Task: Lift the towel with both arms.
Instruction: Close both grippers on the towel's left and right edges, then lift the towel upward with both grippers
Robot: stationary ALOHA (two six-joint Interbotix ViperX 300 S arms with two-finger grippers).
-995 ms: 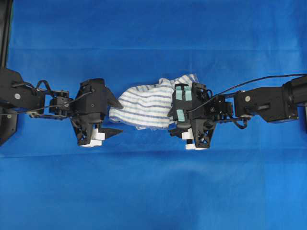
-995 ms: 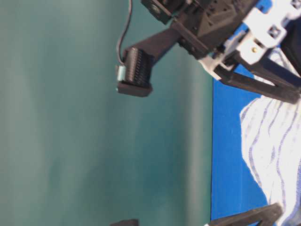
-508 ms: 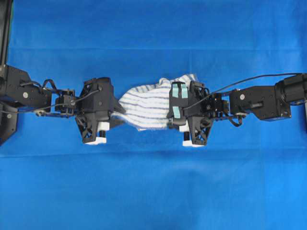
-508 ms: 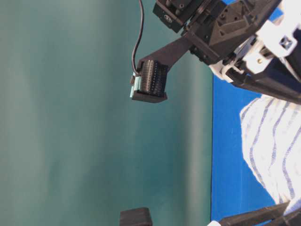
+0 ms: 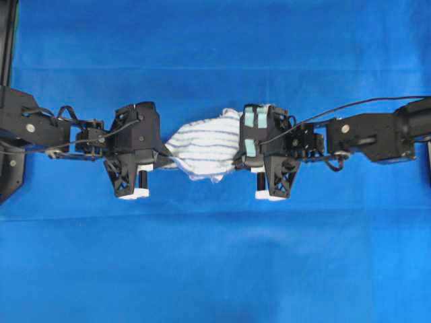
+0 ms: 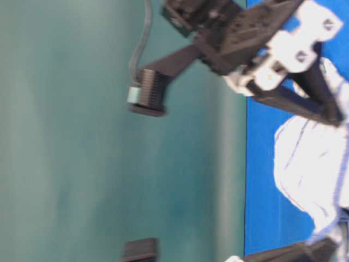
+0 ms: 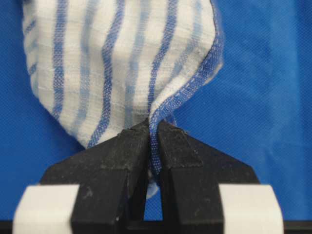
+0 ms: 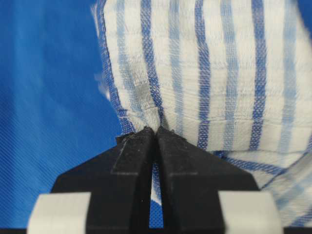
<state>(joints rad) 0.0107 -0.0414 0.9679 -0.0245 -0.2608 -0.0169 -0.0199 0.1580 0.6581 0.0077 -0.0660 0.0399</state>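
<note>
Both hands, left hand [image 7: 152, 127] and right hand [image 8: 156, 130], open a second ago, now pinch the towel [image 5: 204, 146].

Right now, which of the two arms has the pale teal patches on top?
The right arm, on the right of the overhead view. The left arm is plain black with white mounts. Both grip the striped towel.

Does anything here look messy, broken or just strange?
Nothing looks broken. The striped towel is only bunched up between the two arms, its ends pinched by the left gripper and right gripper.
</note>
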